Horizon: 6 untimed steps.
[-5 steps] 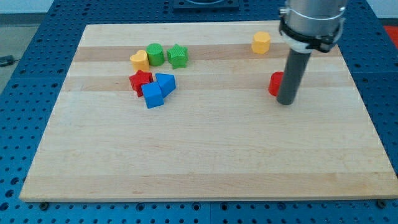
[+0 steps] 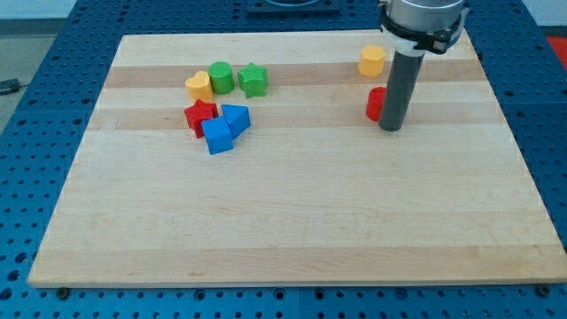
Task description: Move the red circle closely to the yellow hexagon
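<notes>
The red circle (image 2: 376,104) lies on the wooden board toward the view's upper right, partly hidden behind my rod. The yellow hexagon (image 2: 372,60) sits just above it, a small gap apart. My tip (image 2: 391,128) rests on the board at the red circle's lower right side, touching or nearly touching it.
A cluster sits at the view's upper left: a yellow heart-like block (image 2: 199,86), a green cylinder (image 2: 221,78), a green star (image 2: 253,80), a red star (image 2: 200,115), and two blue blocks (image 2: 234,117) (image 2: 217,136). The board's far edge (image 2: 292,36) runs just above the hexagon.
My tip has moved up and to the view's left, and the red circle has slid with it toward the yellow hexagon. The other blocks have not moved.
</notes>
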### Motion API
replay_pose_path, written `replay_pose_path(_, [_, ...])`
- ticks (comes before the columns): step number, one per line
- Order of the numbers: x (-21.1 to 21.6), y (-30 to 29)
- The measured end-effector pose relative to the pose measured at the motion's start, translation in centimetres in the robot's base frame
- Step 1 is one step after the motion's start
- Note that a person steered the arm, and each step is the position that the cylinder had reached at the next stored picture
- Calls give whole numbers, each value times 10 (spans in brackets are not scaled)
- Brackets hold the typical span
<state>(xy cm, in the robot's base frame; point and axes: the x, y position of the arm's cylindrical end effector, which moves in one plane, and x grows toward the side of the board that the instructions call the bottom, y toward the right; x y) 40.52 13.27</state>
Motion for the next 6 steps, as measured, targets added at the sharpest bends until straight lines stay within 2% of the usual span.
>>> replay_pose_path(2, [-6,0])
replay_pose_path(6, [-53,-21])
